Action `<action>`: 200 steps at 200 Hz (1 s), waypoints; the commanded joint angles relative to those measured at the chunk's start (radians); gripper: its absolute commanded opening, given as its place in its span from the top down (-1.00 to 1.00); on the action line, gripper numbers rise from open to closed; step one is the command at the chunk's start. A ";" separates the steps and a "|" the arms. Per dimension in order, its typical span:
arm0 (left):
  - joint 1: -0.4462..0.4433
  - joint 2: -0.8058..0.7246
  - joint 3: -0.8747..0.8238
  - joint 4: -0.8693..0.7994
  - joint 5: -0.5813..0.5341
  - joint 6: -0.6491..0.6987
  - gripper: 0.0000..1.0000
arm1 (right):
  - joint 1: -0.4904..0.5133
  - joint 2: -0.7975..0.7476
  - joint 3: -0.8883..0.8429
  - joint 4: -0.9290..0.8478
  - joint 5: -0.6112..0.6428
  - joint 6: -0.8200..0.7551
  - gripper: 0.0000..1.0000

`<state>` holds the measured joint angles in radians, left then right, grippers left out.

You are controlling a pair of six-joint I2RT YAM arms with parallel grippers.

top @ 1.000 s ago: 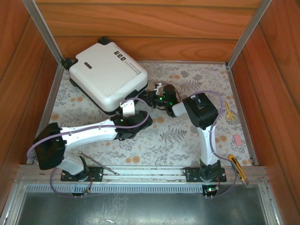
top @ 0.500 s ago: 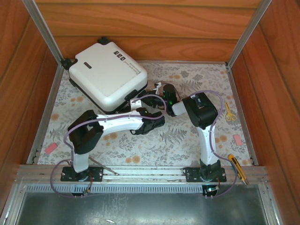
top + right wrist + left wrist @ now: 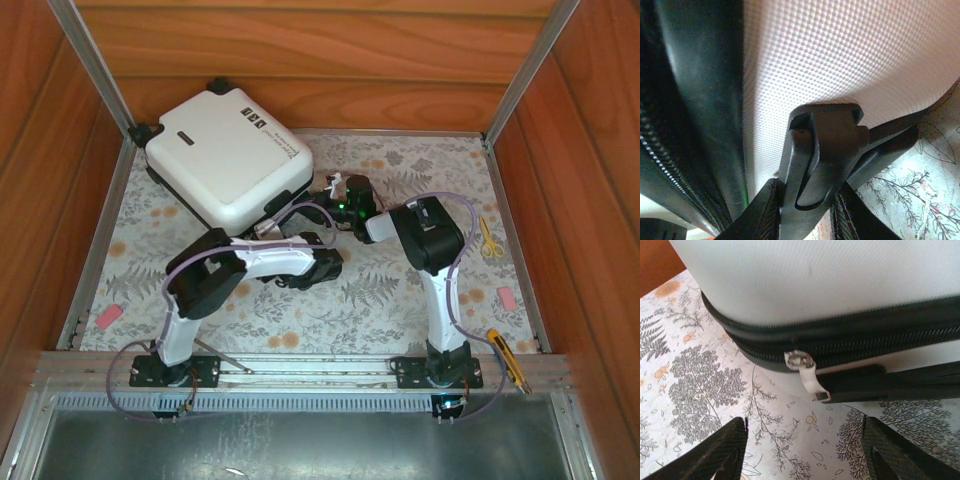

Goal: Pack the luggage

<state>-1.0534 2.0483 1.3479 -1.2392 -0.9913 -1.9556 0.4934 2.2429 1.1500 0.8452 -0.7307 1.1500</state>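
Observation:
The luggage (image 3: 228, 160) is a white hard-shell suitcase lying shut at the back left of the floral mat. Its black zip band runs across the left wrist view, with a white zipper pull (image 3: 808, 376) hanging beside a black strap (image 3: 880, 385). My left gripper (image 3: 805, 450) is at the luggage's near edge (image 3: 278, 226), open, with bare mat between its fingers and the pull just ahead of them. My right gripper (image 3: 807, 215) is at the luggage's right corner (image 3: 328, 192), shut on a black plastic fitting (image 3: 822, 150) of the white shell.
Yellow scissors (image 3: 489, 238), a pink eraser (image 3: 506, 297) and a yellow box cutter (image 3: 507, 358) lie along the right side. Another pink eraser (image 3: 108, 317) is at the left edge. A metal rod (image 3: 215, 352) lies by the left base. Wooden walls close in the table.
The left arm's elbow has swung right and up, uncovering the left pink eraser, and its jaws have narrowed somewhat. The right arm and the luggage have stayed put.

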 commanded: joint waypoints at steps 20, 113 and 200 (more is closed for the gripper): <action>0.018 0.060 0.047 -0.068 -0.029 -0.138 -0.24 | 0.016 0.038 0.004 -0.138 0.014 -0.143 0.99; 0.074 0.084 0.071 -0.068 -0.081 -0.168 -0.07 | 0.015 0.023 0.015 -0.198 -0.001 -0.188 0.99; 0.106 0.114 0.114 -0.065 -0.065 -0.164 0.23 | 0.016 0.027 -0.007 -0.185 -0.016 -0.191 0.99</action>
<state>-0.9657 2.1334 1.4391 -1.2804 -1.0580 -2.0766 0.4870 2.2375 1.1774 0.7628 -0.7609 1.0897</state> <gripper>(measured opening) 0.401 0.251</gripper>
